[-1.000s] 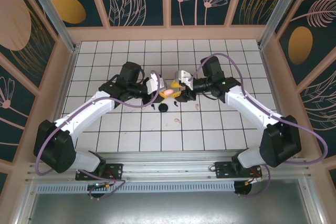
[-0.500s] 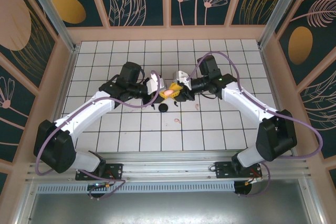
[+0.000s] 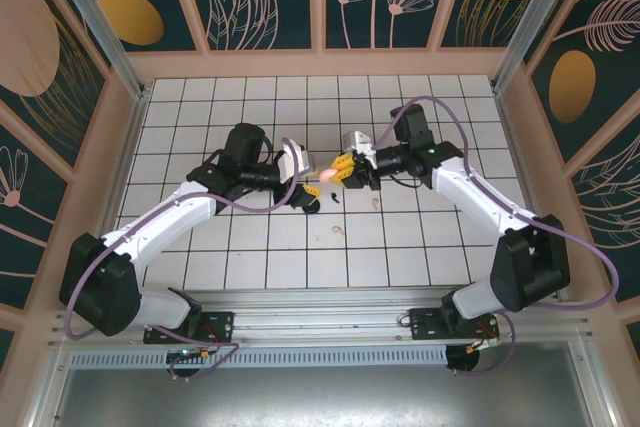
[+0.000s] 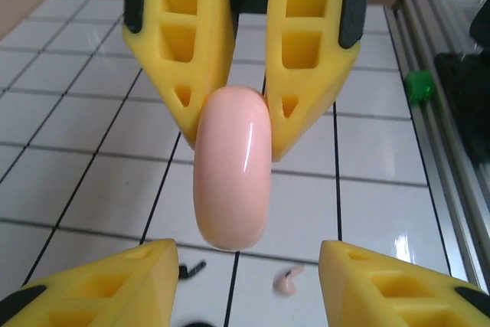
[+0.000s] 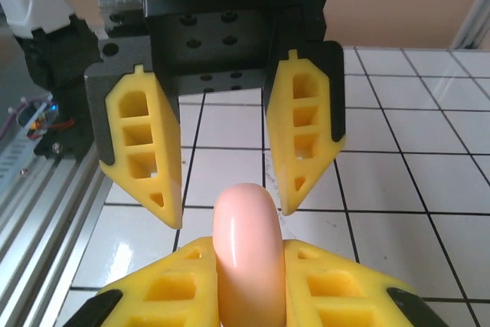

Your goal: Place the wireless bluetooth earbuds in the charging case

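Pale pink earbud [image 3: 339,231] lies loose on the worktop [image 3: 250,257], at 6 o'clock from the grippers; second pink earbud [image 3: 376,203] lies at 4 o'clock. Beyond them, the right gripper [image 3: 336,172] has its fingers clamped on the pink charging case [image 3: 324,178], which is held clear of the tiles. The left gripper [image 3: 308,185] faces it from 9 o'clock, fingers spread wide and empty. The case appears closed and is judged light, rigid, glossy and slip-prone. Recommended hold is across the broad sides. No brand or writing is legible.
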Controlling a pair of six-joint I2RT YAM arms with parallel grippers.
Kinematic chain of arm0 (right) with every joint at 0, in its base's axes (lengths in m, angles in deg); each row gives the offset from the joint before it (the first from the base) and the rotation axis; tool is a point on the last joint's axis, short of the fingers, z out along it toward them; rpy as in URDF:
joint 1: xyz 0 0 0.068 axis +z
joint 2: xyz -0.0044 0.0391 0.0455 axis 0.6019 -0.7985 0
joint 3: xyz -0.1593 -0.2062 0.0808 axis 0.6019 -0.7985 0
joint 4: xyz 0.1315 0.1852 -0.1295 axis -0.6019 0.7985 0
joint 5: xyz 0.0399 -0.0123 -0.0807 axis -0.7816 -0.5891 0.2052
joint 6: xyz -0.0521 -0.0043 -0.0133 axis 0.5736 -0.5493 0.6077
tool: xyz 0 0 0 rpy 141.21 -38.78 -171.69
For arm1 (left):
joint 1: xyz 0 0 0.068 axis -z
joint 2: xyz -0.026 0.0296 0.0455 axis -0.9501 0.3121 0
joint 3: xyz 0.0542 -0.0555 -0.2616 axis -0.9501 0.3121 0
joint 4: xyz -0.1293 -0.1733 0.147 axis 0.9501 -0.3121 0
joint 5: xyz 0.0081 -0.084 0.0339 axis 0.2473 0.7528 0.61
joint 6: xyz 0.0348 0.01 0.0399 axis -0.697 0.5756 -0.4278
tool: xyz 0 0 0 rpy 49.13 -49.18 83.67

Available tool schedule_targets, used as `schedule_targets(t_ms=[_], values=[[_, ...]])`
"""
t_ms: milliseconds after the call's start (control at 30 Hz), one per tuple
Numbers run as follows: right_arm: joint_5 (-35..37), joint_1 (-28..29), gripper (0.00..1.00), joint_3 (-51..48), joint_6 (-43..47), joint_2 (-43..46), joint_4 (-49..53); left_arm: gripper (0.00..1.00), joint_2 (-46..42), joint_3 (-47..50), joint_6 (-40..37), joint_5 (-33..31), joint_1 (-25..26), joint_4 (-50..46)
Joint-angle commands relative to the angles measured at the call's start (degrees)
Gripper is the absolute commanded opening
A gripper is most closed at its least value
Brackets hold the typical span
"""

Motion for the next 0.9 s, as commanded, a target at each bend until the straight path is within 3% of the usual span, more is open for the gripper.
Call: schedule_targets(t_ms=[0, 867], values=[[-6.0, -1.0, 0.17, -2.3, -3.6, 3.5, -5.2, 0.52, -0.9, 1.9, 3.8, 4.9, 0.1, 7.8], [-7.9, 0.0, 0.17, -3.5, -8.4, 1.3, -11.3, 0.39, -1.0, 2.5, 8.9, 8.4, 0.1, 13.3]])
